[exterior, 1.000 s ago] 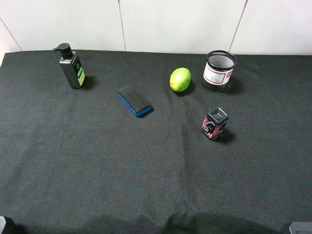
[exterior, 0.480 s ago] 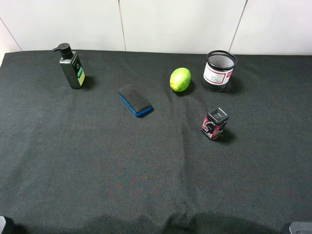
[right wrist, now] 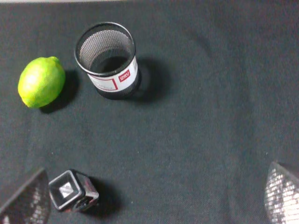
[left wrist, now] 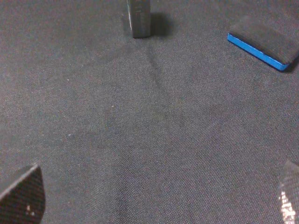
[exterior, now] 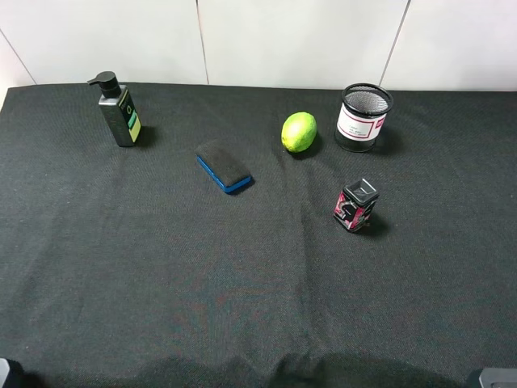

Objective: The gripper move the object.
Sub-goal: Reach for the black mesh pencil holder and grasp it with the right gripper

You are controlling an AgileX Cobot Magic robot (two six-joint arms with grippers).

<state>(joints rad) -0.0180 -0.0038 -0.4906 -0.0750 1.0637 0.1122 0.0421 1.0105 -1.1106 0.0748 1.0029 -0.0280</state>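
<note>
Surface: table (exterior: 258,283) under a black woven cloth, faintly creased.
Pump bottle (exterior: 119,113): dark, upright, yellow-green label; far left of the cloth.
Eraser block (exterior: 224,166): black felt top, blue base, lying flat; between bottle and lime, a little nearer the front than both.
Lime (exterior: 298,132): green, far side, right of centre; near the pen cup, not touching.
Pen cup (exterior: 363,118): black wire mesh, upright, mouth up, white red-bordered label.
Small box (exterior: 355,205): red and black; in front of the cup, apart from it.
</note>
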